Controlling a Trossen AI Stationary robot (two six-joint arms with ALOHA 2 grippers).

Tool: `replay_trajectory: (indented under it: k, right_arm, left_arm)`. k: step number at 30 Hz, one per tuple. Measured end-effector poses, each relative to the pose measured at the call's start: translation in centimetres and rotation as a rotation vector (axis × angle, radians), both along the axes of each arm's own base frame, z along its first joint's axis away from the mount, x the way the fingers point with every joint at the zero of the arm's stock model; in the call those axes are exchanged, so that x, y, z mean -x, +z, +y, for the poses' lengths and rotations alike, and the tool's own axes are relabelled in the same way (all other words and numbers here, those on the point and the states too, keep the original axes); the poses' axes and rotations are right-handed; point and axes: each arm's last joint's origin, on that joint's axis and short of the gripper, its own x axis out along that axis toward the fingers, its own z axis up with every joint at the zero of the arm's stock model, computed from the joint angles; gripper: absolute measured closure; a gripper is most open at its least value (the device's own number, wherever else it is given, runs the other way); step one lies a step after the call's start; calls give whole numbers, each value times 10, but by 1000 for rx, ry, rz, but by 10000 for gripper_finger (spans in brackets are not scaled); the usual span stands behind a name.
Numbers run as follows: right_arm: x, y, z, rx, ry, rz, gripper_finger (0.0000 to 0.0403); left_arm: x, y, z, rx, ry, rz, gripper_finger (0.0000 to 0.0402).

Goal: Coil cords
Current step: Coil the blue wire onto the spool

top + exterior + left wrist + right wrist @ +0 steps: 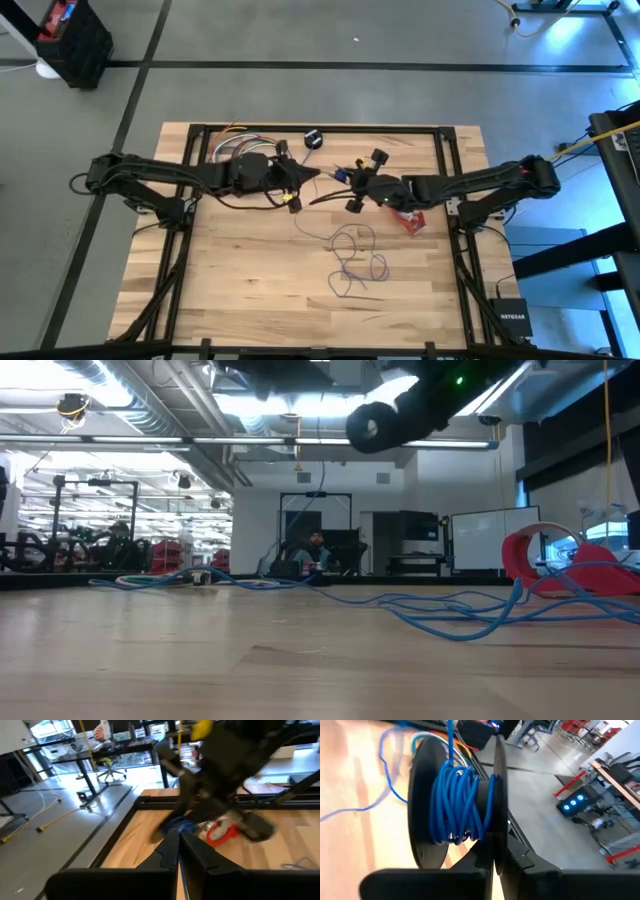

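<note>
Two dark arms meet over the far half of the pale wooden bench [250, 290]. Nearest the front edge, at about five o'clock from the bench centre, the thin bluish-purple cord [357, 262] lies in loose tangled loops on the wood, its strand trailing up toward the arms. Farther back, at about three o'clock, a red plastic object with a ring shape rests on the bench just under the right arm. The right pincer [358, 187], fingers pressed together, pinches a black two-flanged spool [456, 802] wound with several turns of blue cord. Facing it from nine o'clock, the left pincer [296, 181] has its fingers pressed together, and whether it pinches anything cannot be told. Beyond both, near twelve o'clock by the far rail, sits a small black round puck [313, 139].
</note>
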Motion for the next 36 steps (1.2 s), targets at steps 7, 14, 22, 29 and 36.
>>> replay_trajectory:
  k: [7, 14, 22, 29, 36]
  right_arm:
    - [-14, -2, -18, -22, -51, -120, 384]
    - [-21, 11, -22, -51, -1, -287, 384]
    - [-21, 9, -21, -63, 28, -270, 384]
    - [-22, 12, -20, -83, 55, -304, 384]
    - [-24, 19, -20, -103, 83, -398, 384]
  left_arm:
    - [-2, 0, -8, 44, -17, -23, 396]
    - [-18, -14, -15, 27, -44, -13, 396]
    - [-29, -9, -17, -30, -60, -157, 396]
    - [-35, -14, -18, -23, -63, -167, 396]
    - [-44, -35, -18, -26, -59, -76, 396]
